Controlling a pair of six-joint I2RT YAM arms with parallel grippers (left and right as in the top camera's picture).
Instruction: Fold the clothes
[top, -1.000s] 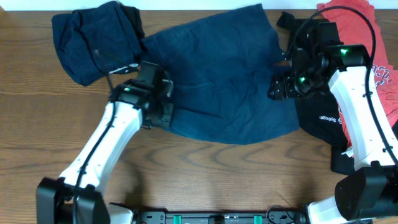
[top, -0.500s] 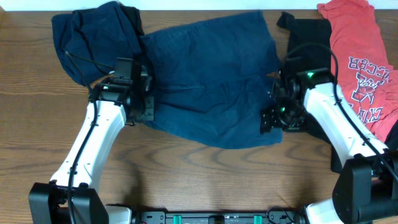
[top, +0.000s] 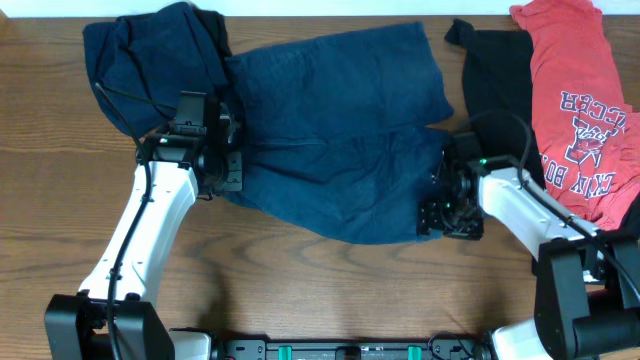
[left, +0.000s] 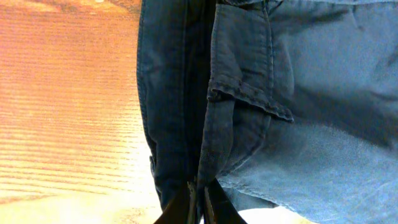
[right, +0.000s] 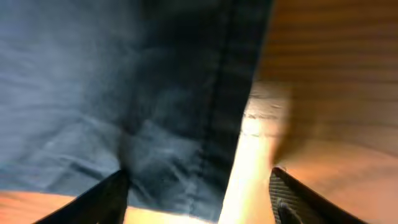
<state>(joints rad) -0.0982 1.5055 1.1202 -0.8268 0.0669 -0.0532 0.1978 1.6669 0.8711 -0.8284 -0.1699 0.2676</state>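
The denim shorts (top: 340, 150) had slid left over the last second, lying on the table (top: 300, 290). The left gripper (left: 198, 202) pinched their left seam to drag them. The right gripper (right: 199, 193), at their right hem beside the black shirt (top: 490, 80), was partly open and closing.

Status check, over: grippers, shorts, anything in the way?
Left gripper shut on blue shorts, at one edge. Right gripper closing over the opposite edge. Black shirt lies close beside the shorts.
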